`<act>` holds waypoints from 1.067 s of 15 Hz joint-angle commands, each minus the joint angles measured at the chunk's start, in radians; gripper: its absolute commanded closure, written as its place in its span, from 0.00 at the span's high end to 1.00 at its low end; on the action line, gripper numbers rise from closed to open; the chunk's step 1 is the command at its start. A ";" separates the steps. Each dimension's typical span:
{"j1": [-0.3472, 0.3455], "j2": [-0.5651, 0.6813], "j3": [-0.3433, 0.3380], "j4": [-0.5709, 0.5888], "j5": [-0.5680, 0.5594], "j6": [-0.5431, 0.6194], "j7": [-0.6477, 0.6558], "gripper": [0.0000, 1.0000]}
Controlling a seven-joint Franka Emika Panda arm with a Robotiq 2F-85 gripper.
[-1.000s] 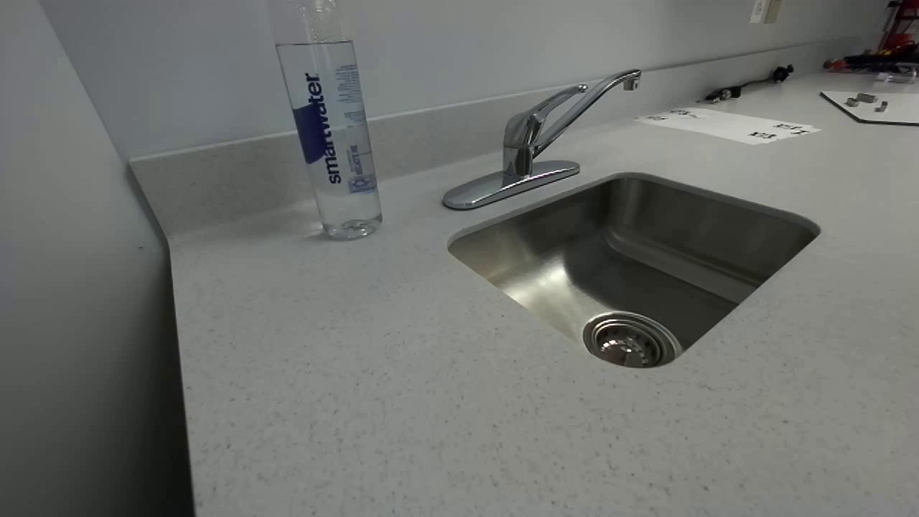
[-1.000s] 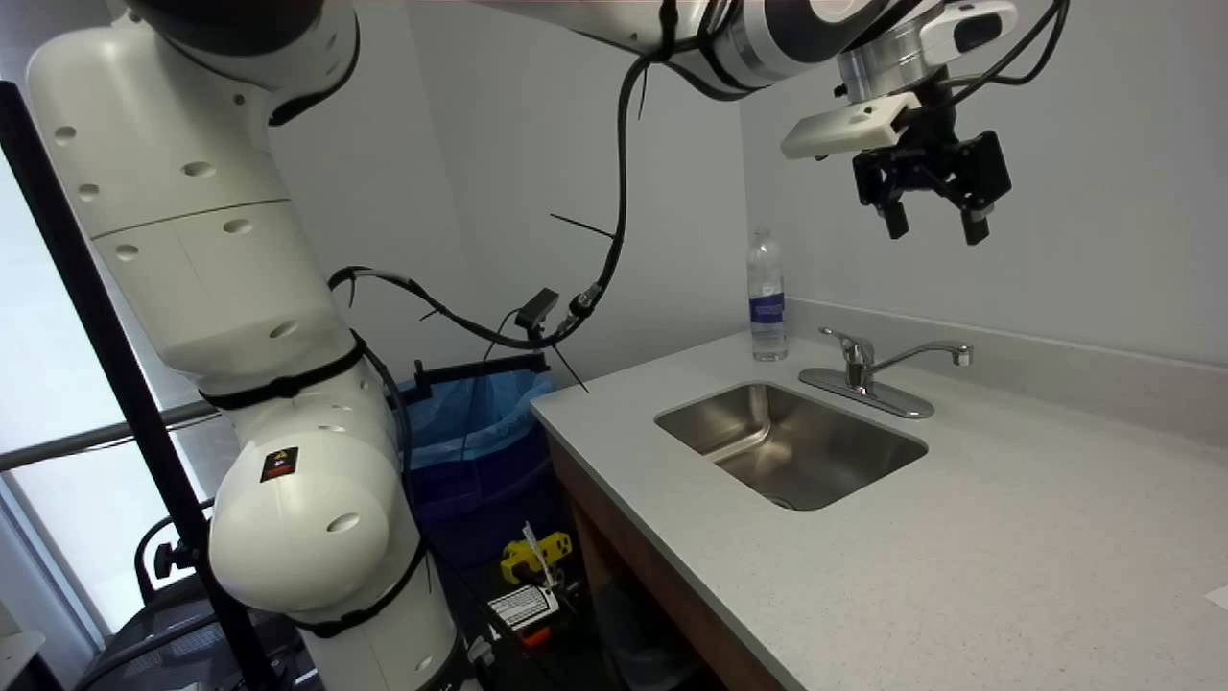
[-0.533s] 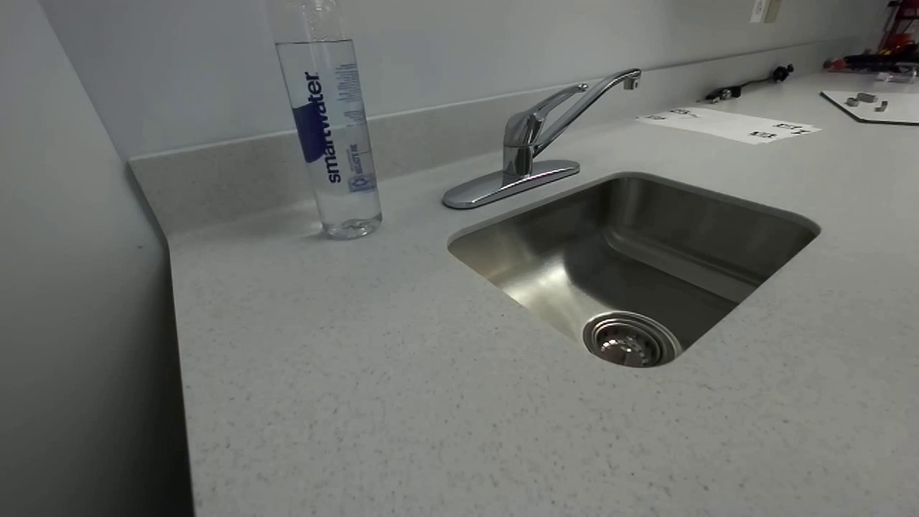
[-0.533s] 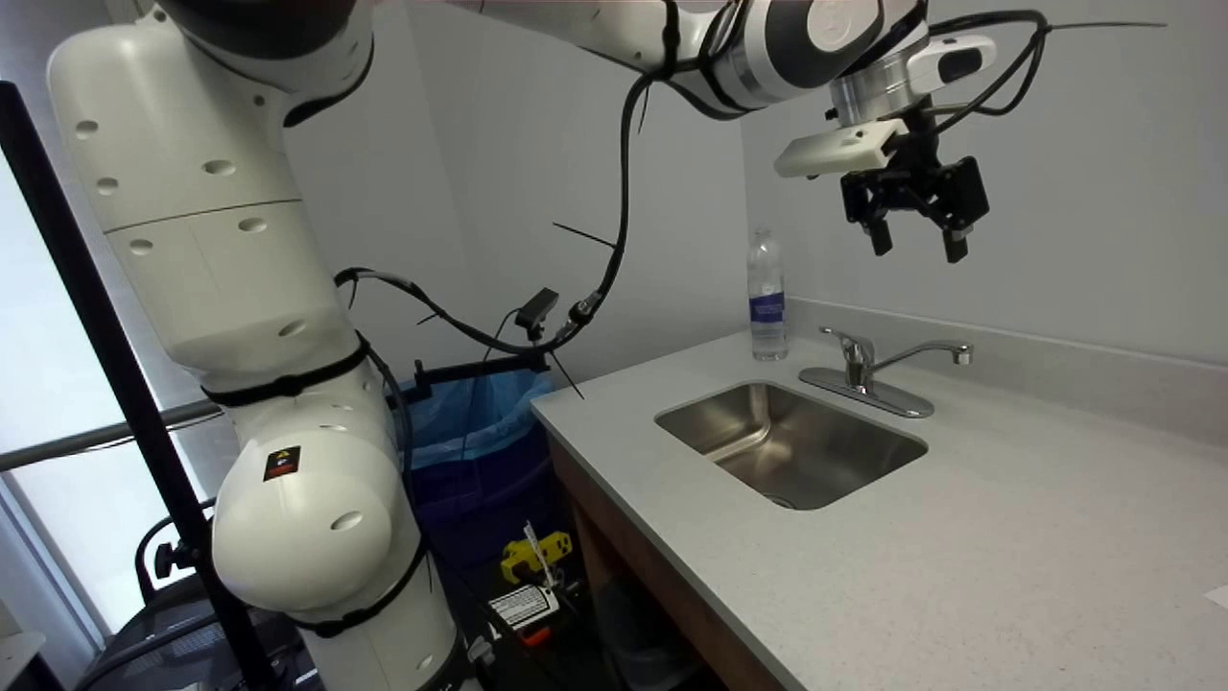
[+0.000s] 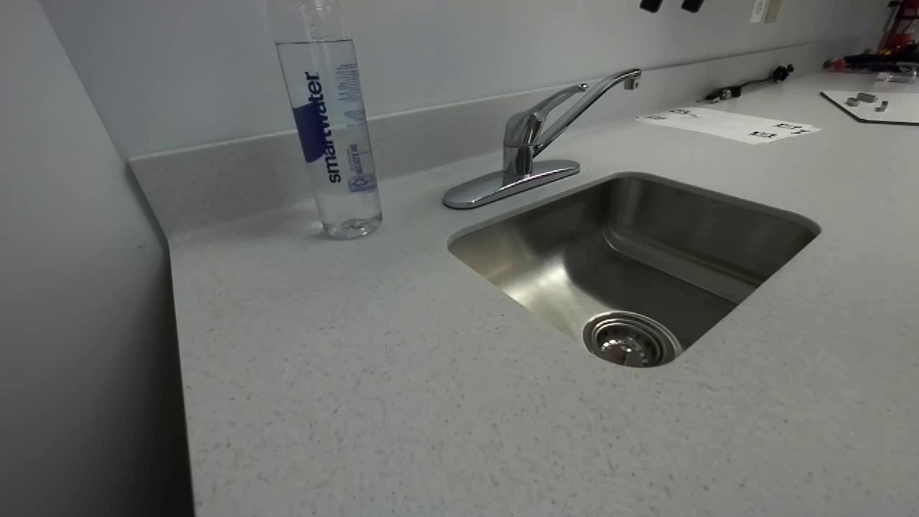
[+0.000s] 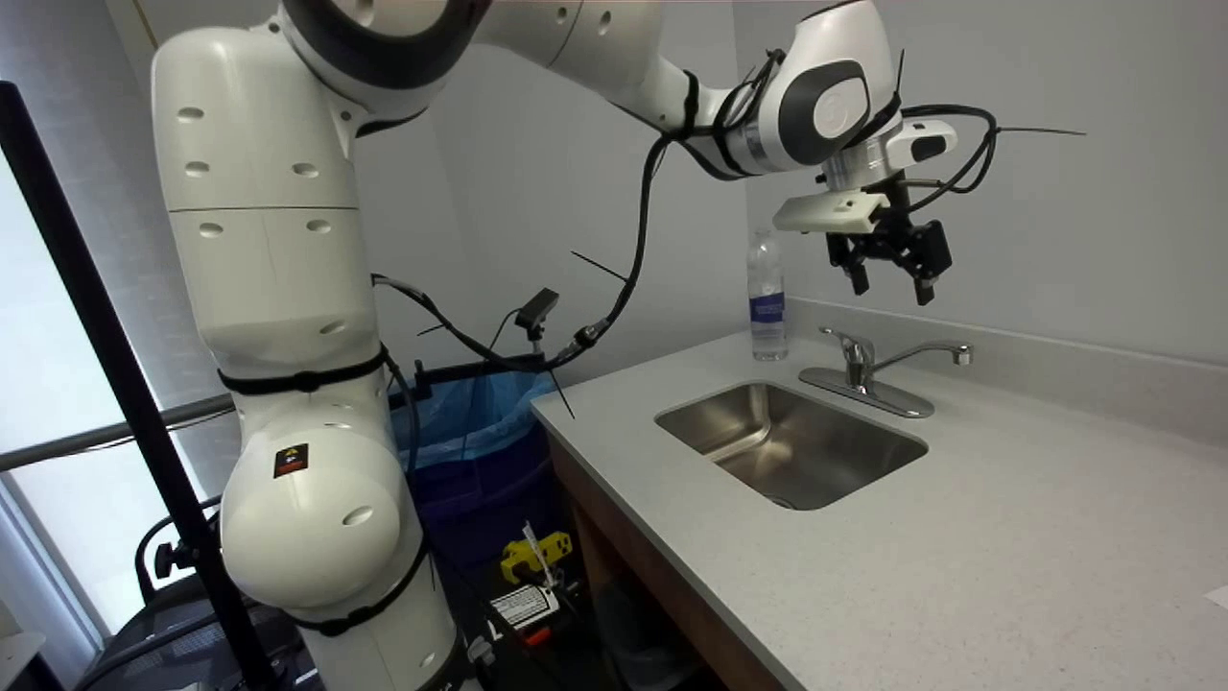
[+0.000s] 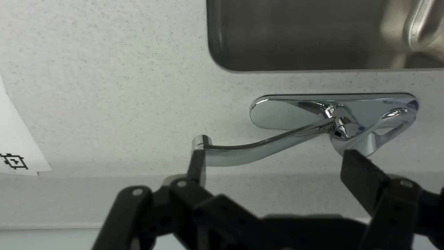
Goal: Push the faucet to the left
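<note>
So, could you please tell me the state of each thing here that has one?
Hand: open, apart from the faucet
Faucet spout: turned aside, not over the sink
Lever handle: angled upward
Water bottle: upright, mostly full
Sink drain: visible; open or stopped, cannot tell
Bin: open, lined with a blue bag

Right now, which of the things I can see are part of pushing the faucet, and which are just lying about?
Part of the job:
chrome faucet
black pincer, open and not touching the faucet

Seemingly just lying about:
water bottle, standing upright
printed paper
white board with small grey pieces on it
bin, with a blue liner
</note>
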 commanded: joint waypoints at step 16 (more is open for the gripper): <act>0.032 0.389 -0.059 0.431 -0.077 0.000 0.123 1.00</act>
